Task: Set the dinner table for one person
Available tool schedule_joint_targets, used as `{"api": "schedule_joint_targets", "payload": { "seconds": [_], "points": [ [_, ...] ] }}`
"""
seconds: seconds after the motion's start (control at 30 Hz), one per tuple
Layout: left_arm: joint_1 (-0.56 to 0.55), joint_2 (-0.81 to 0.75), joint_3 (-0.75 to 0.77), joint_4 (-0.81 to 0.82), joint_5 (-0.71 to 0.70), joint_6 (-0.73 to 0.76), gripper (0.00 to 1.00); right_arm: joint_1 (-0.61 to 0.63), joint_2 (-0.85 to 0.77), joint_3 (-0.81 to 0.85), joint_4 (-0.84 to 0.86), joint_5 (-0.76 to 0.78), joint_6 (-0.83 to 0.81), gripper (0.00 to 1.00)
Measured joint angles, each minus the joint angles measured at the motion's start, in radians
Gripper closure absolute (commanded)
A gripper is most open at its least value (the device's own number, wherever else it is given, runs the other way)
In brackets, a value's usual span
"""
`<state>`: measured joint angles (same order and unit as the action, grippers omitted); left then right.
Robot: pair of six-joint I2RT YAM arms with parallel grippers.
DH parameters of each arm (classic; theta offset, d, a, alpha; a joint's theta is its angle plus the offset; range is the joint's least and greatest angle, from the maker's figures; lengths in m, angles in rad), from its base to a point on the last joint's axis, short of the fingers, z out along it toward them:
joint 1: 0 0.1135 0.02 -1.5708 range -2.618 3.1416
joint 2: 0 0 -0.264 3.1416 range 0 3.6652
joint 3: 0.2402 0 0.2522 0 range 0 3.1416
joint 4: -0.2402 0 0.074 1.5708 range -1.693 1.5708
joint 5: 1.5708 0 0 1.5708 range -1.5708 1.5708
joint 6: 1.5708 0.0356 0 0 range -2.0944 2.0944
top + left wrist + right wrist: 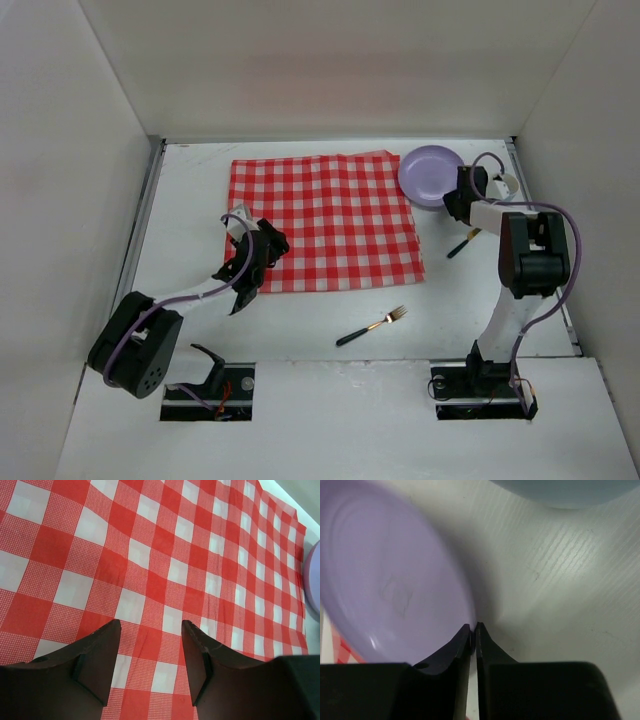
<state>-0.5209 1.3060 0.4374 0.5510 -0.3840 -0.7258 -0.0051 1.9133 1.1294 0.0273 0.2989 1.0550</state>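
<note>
Dinner table is the white work surface enclosed by white walls, with both arm bases mounted at its near edge.

1. Fork: lies on the bare surface near the centre, just nearer than the cloth. Its dark handle points near-left and its gold tines point far-right.
2. Left gripper: positioned above the near left part of the checked cloth. The fingers stand wide apart with only cloth visible between them, and they grasp nothing.
3. Checked cloth: a red-and-white sheet spread flat across the middle of the table, with a few shallow creases visible in the left wrist view.
4. Second utensil: lies on the bare surface to the right of the cloth. It has a dark handle and a gold far end, and it is partly covered by the right arm. Its type cannot be determined.
5. Right gripper: located at the far right of the table, at the right rim of the purple plate. The fingers are pinched almost together, with the plate rim caught at their tips.
6. Purple plate: sits at the far right corner of the cloth, with its left edge over the cloth border.
7. Pale rounded object: visible at the far edge of the right wrist view and just right of the right gripper in the top external view. It is too blurred to identify.
</note>
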Motion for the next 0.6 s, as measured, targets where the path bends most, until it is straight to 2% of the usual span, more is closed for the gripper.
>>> {"api": "schedule_joint_targets", "payload": {
  "seconds": [0.2,0.43,0.6],
  "points": [
    [0.014,0.001,-0.008,0.007,0.003,0.000,0.50,0.007,-0.029,-0.035,0.023,-0.018,-0.005,0.94],
    [0.027,0.001,-0.034,0.038,0.003,0.000,0.50,0.015,-0.238,-0.087,0.077,-0.015,-0.047,0.92],
    [0.041,-0.017,-0.050,0.054,0.003,-0.002,0.51,0.121,-0.341,-0.086,0.145,-0.056,-0.125,0.92]
  ]
}}
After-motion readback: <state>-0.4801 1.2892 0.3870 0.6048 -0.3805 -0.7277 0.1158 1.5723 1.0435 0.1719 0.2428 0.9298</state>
